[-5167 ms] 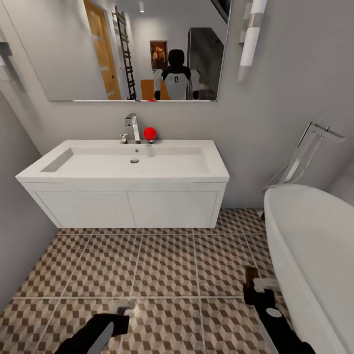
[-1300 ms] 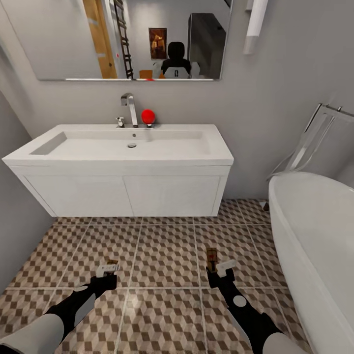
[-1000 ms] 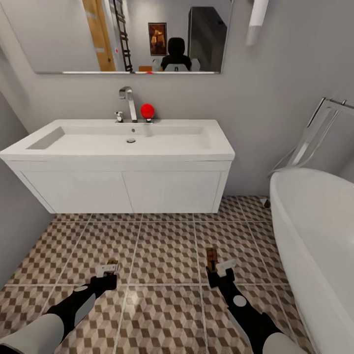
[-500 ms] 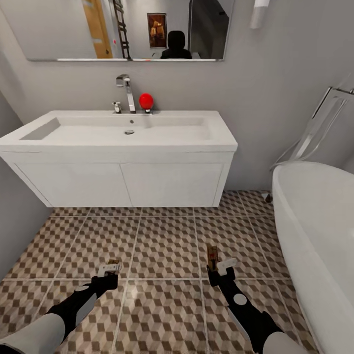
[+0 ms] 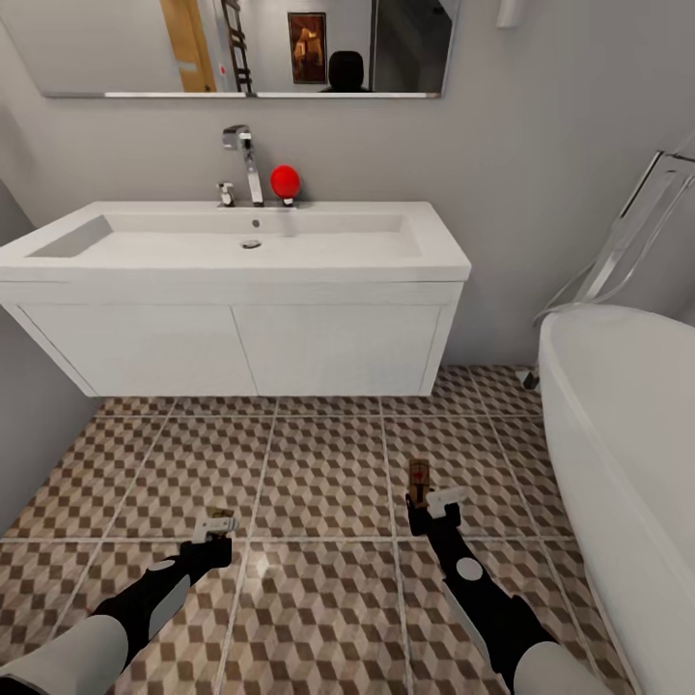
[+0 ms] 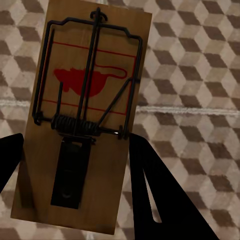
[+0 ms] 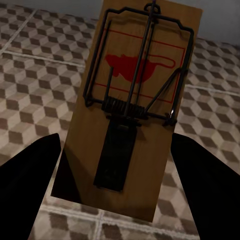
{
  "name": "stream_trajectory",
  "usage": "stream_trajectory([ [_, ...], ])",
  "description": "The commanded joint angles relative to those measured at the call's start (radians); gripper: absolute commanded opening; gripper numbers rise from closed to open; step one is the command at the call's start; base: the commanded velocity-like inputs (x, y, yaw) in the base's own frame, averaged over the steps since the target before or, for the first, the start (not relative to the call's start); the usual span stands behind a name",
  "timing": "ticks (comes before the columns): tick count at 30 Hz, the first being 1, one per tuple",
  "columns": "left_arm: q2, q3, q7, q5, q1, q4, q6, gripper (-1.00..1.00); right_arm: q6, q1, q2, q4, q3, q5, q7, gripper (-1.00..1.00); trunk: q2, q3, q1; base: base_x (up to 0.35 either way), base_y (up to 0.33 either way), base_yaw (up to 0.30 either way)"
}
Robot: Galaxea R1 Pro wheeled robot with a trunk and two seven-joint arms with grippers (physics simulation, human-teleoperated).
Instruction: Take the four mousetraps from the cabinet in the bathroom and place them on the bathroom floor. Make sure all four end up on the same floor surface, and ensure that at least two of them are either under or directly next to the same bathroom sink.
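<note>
Low over the bathroom floor [image 5: 319, 483], both arms stretched forward toward the sink [image 5: 232, 246]. Left tool [image 5: 214, 529] clamped on a mousetrap [image 5: 220, 515], just a sliver of brown wood peeking past the pale fingers in the head view. Through the left wrist camera, that mousetrap [image 6: 82, 120] large and clear: wooden slab, dark wire bar and coil spring, red mouse print, one black finger [image 6: 160, 200] on either long edge, cube-patterned tiles behind. Right tool [image 5: 434, 504] likewise closed on a second mousetrap [image 5: 418, 480], sticking out ahead of the fingers and pointing toward the sink cupboard [image 5: 241, 352]. Same picture from the right wrist: slab [image 7: 135, 105] gripped between two dark fingers [image 7: 25, 190], tiles and a pale grout line beneath. Cannot tell whether either slab touches the tiles or hangs just above them.

Sink wide and white, wall-hung on a white two-door cupboard, open floor underneath. Chrome tap [image 5: 241, 159] at the back rim, a red ball-shaped thing [image 5: 285, 180] just beside it. Mirror [image 5: 241, 48] above, showing a wooden door and a dark-framed picture. White bathtub [image 5: 627, 434] along the right, near the right arm. Both held traps out in front of the cupboard, well short of the space below it.
</note>
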Motion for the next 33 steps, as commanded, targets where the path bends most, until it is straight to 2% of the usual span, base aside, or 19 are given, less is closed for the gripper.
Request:
stream_trajectory([
  [1,0.001,-0.006,0.000,0.006,-0.001,0.000,-0.001,-1.00,-0.003,-0.001,-0.001,0.001,0.006,-0.003,-0.008,-1.00,-0.008,-0.004,0.004,0.000,0.000,0.000],
  [16,0.001,-0.007,0.000,0.006,-0.001,0.000,-0.001,-1.00,0.007,-0.001,-0.003,0.000,0.006,-0.002,-0.011,-1.00,-0.113,-0.051,0.061,0.000,0.000,0.000],
  [22,0.001,-0.007,0.000,0.006,0.000,0.000,-0.001,-1.00,0.156,-0.001,-0.002,0.004,-0.008,-0.002,-0.011,-1.00,-0.155,-0.070,0.084,0.000,0.000,0.000],
  [25,0.001,-0.007,0.000,0.006,-0.001,0.000,0.000,-1.00,0.247,-0.019,-0.001,-0.033,-0.017,-0.002,-0.014,-1.00,-0.176,-0.079,0.096,0.000,0.000,0.000],
  [28,0.001,-0.007,0.000,0.006,-0.001,0.000,0.000,-1.00,0.359,-0.105,-0.002,-0.073,-0.031,-0.004,-0.037,-1.00,-0.197,-0.089,0.107,0.000,0.000,0.000],
  [30,0.001,-0.007,0.000,0.006,-0.001,0.000,0.000,-1.00,0.406,-0.160,-0.001,-0.080,-0.050,-0.004,-0.045,-1.00,-0.211,-0.095,0.115,0.000,0.000,0.000],
  [33,0.001,-0.006,0.000,0.006,-0.001,0.000,0.000,-1.00,0.439,-0.212,0.001,-0.088,-0.067,-0.006,-0.048,-1.00,-0.232,-0.104,0.126,0.000,0.000,0.000],
])
